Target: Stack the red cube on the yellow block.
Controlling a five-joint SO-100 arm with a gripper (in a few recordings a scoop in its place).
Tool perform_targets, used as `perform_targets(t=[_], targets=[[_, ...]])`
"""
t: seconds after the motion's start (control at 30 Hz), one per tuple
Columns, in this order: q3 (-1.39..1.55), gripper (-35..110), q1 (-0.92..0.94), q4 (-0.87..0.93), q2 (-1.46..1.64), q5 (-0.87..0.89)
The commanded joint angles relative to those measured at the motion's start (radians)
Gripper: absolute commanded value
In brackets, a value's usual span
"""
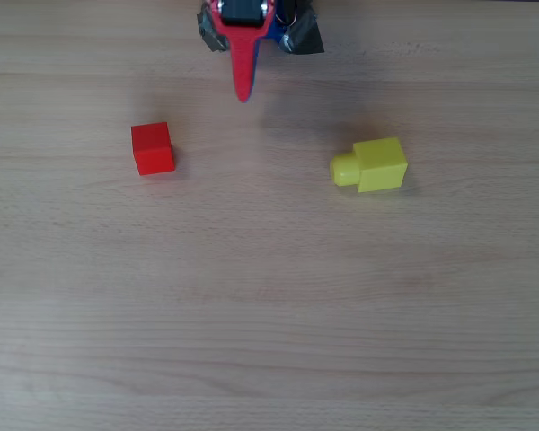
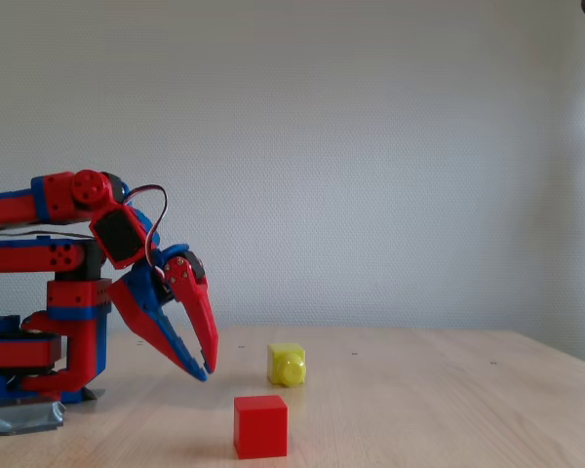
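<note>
red cube (image 2: 260, 425) nearest in fixed view, flat on wooden table (image 2: 419, 409), untouched. yellow block (image 2: 287, 364) farther back, on its side (stud toward camera); in overhead view well apart from cube, stud pointing left. gripper (image 2: 203, 370) at table's far edge in overhead view, fingertips nearly together, holding nothing, tips just above table.

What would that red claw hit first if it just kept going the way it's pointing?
Most likely the bare table. In the fixed view the gripper slants downward, tips just above the wood. In the overhead view it points between the red cube and the yellow block, so it probably misses both, though depth is uncertain.
</note>
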Motion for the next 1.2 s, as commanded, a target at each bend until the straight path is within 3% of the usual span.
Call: perform_targets(t=[0.0,0.2,0.27,0.77,1.17], targets=[[-0.097,0,0.077,-0.060,-0.072,-0.005],[-0.268,1,0.173,-0.104,-0.258,-0.181],[-0.313,9,0.210,-0.097,-0.268,-0.229],[-0.568,37,0.350,-0.212,-0.822,-0.305],[-0.681,40,0.362,-0.288,-1.160,-0.316]])
